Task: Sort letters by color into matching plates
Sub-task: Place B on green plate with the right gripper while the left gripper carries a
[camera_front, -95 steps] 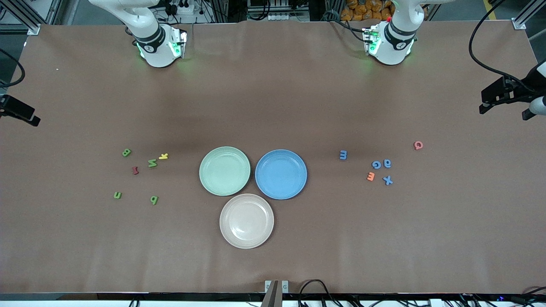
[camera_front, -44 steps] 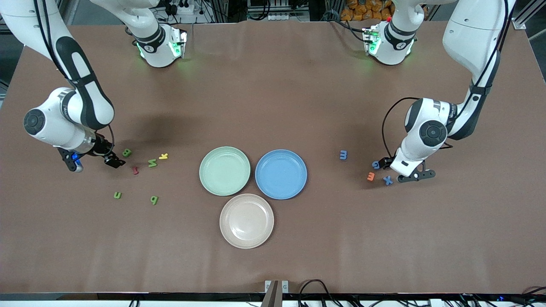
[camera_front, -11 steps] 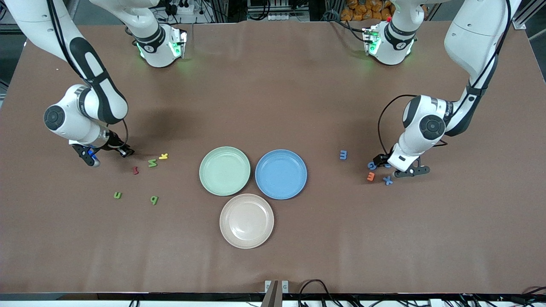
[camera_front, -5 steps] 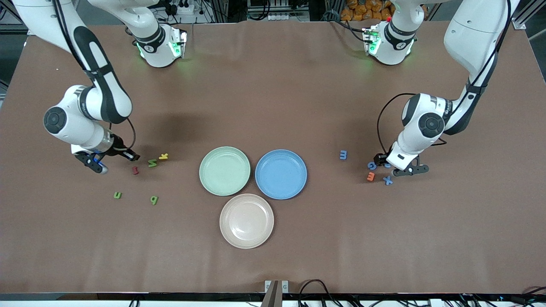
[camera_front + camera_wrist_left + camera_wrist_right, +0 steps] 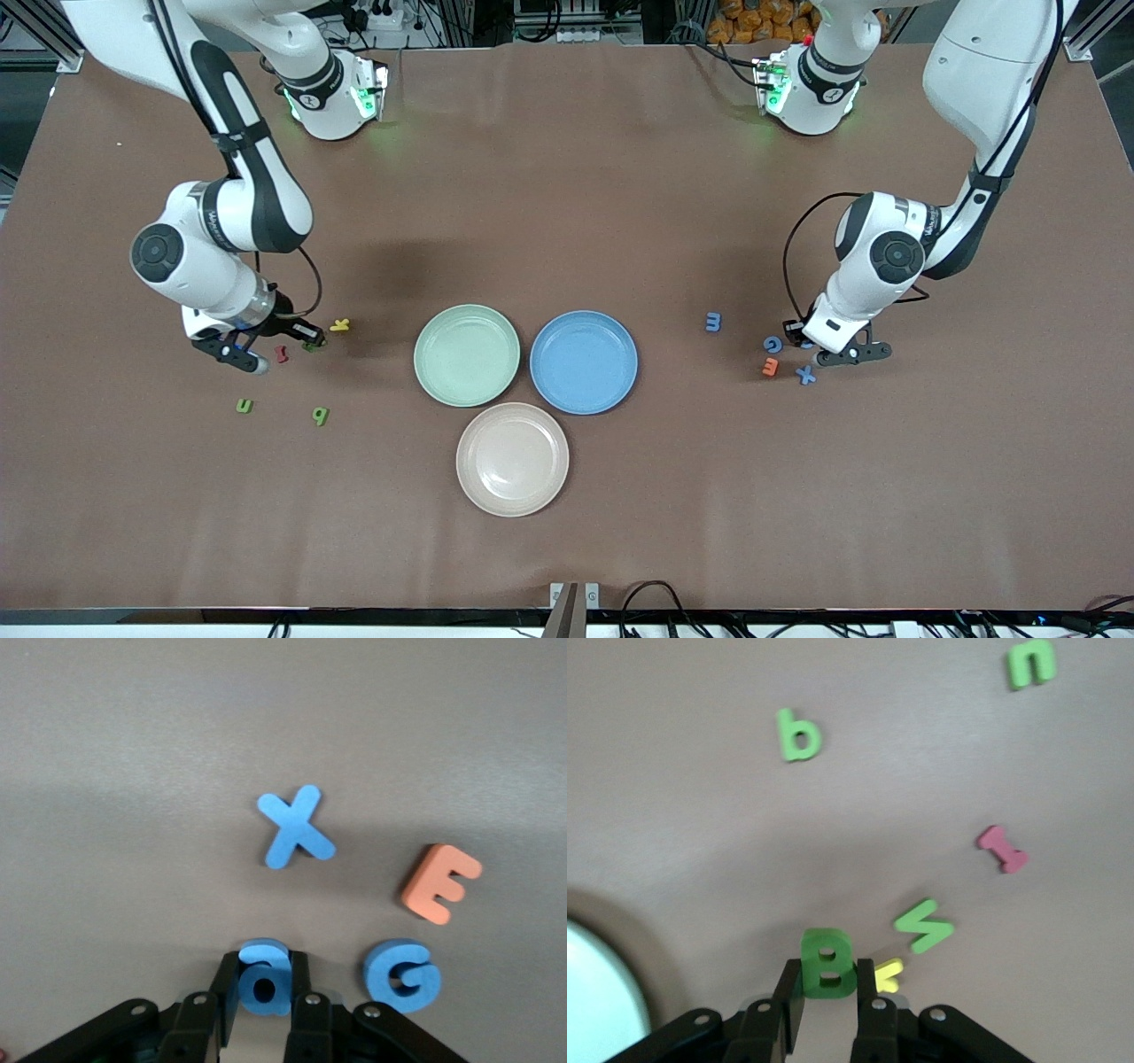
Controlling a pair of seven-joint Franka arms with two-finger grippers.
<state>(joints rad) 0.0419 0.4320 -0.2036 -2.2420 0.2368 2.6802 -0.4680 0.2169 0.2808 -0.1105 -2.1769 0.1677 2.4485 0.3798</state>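
I'm working over a brown table (image 5: 567,177), both arms down at their own ends of it. My left gripper (image 5: 263,1008) has its fingers clamped on a blue letter with a round hole (image 5: 263,977), pinched across its side edges, low at the table among the blue cluster; just beside it lie a blue G (image 5: 401,974), an orange E (image 5: 440,883) and a blue X (image 5: 297,827), with a blue m (image 5: 713,322) a little apart toward the plates. My right gripper (image 5: 829,1003) is shut on the green B (image 5: 827,962), carried over a yellow letter (image 5: 888,974); a green zigzag letter (image 5: 924,926), a red I (image 5: 1001,849), a green b (image 5: 798,734) and a green n (image 5: 1031,663) lie around. The mint plate (image 5: 467,355), blue plate (image 5: 584,362) and beige plate (image 5: 512,459) look empty. I'd judge these letters light, soft and slightly squashy, so a mild pinch across the side edges should hold; the risk is nudging neighbours.
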